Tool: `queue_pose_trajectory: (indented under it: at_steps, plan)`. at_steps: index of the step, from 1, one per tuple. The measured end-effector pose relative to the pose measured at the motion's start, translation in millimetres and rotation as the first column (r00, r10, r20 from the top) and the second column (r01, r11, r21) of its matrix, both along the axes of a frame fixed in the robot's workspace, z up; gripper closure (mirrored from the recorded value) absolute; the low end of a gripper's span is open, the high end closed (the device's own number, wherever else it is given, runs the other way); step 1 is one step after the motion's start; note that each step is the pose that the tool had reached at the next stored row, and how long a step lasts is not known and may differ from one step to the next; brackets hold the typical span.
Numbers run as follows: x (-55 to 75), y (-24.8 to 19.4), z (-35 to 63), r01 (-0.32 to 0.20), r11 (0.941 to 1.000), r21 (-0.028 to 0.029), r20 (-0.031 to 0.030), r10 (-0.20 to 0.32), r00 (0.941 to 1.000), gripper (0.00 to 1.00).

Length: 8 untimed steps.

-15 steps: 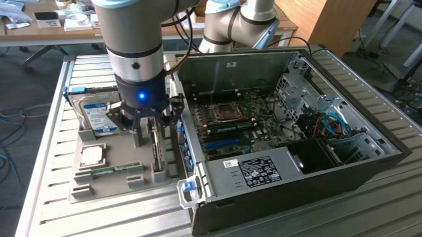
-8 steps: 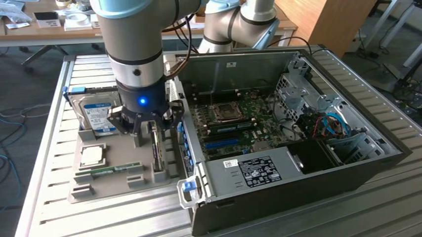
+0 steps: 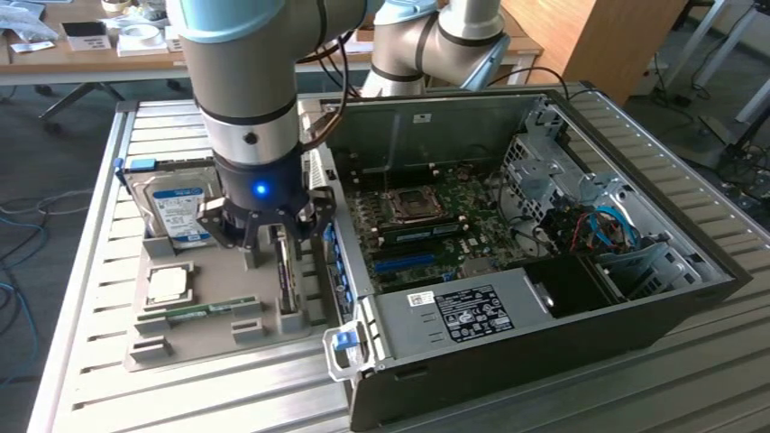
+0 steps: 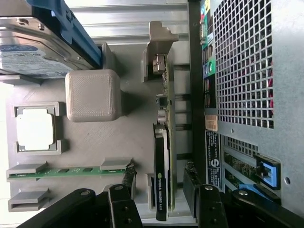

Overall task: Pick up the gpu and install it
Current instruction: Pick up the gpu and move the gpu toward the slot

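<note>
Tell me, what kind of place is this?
Probably a robotics lab or workshop. A robot arm reaches over a tray of computer parts, like the gpu and a hard drive, beside an open computer case on a slatted metal table.

The exterior view looks steeply down from high and well back over a slatted table (image 3: 673, 379). It takes in the whole open computer case (image 3: 542, 361) and the grey tray (image 3: 205, 334) beside it. The wrist view looks straight down past the gripper (image 4: 159, 173), very close. Both views share the tray, the gpu (image 4: 161, 156) standing in it, the hard drive (image 4: 33, 42) and the case's wall nearest the tray.
</note>
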State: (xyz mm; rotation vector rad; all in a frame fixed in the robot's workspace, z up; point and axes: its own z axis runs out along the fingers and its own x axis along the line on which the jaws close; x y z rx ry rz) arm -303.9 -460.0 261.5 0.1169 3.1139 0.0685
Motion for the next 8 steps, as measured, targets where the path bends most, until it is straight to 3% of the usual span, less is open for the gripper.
queue_pose_trajectory:
  at_steps: [8]
  plan:
    - [1.5,1.5,-7.5,0.0,1.0,0.0,0.0,0.0,1.0,0.47]
